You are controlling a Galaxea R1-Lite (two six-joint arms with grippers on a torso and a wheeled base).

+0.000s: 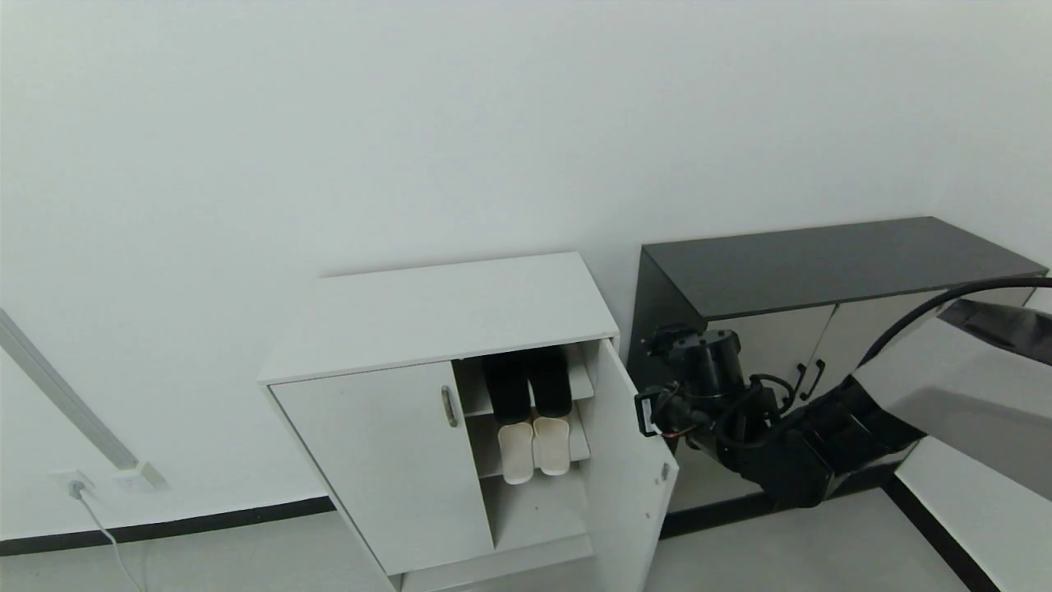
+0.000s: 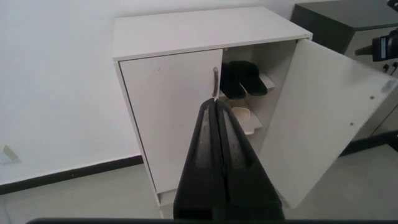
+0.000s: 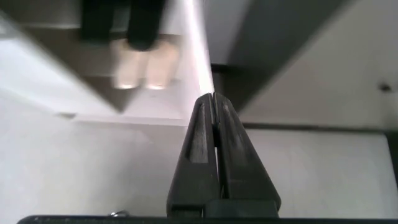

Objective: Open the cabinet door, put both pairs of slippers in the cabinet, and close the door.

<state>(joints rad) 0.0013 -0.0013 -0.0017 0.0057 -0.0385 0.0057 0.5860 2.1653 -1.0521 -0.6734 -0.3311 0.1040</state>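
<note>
The white cabinet (image 1: 436, 316) has its left door shut and its right door (image 1: 629, 460) swung open. Black slippers (image 1: 528, 382) lie on the upper shelf, and white slippers (image 1: 534, 448) lie on the shelf below. My right gripper (image 1: 647, 411) is shut with nothing in it, just beside the open door's outer face. In the right wrist view its tips (image 3: 214, 96) meet the door's edge (image 3: 200, 50). My left gripper (image 2: 215, 102) is shut and empty, out in front of the shut door's handle (image 2: 215, 81). Both pairs of slippers (image 2: 244, 78) show past it.
A second cabinet with a dark top (image 1: 822, 259) stands close to the right, behind my right arm. A wall socket with a cable (image 1: 74, 485) sits low on the left wall. Bare floor lies in front of the white cabinet.
</note>
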